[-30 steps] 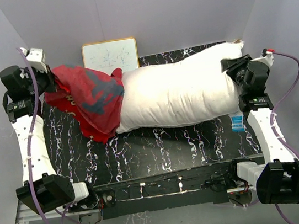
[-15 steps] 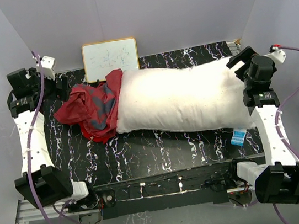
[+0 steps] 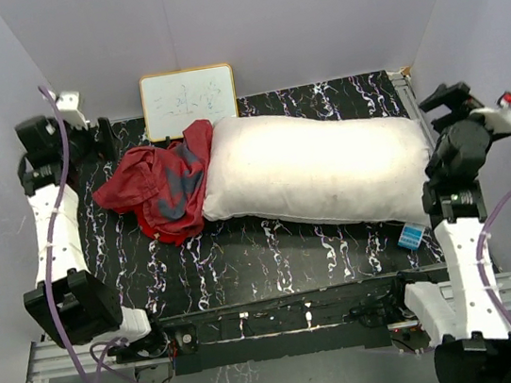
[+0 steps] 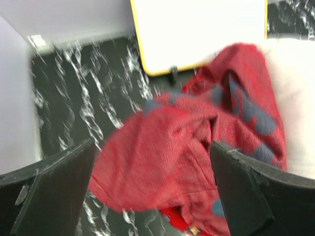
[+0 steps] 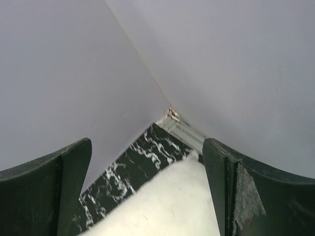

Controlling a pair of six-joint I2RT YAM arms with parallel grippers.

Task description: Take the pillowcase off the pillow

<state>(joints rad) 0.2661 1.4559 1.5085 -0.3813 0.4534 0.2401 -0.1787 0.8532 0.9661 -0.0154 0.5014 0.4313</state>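
The red pillowcase (image 3: 164,187) lies crumpled on the black table (image 3: 273,251), showing its dull inside with bluish patches. It rests against the left end of the off-white pillow (image 3: 319,171), which stretches across the table. My left gripper (image 3: 101,137) hangs open just left of the heap. In the left wrist view the pillowcase (image 4: 182,147) sits beyond the spread fingers (image 4: 54,189), loose from them, with the pillow (image 4: 295,93) at right. My right gripper (image 3: 445,100) stands open off the pillow's right end. The right wrist view shows the pillow (image 5: 167,209) edge, table and grey walls between its fingers (image 5: 231,187).
A wood-framed white board (image 3: 188,100) leans on the back wall behind the pillowcase. A small blue packet (image 3: 411,236) lies by the pillow's near right corner. Grey walls close in on the left, back and right sides.
Both grippers have opened and let go. The pillowcase dropped into a heap on the table and the pillow settled flat. The right arm pulled back to the right.
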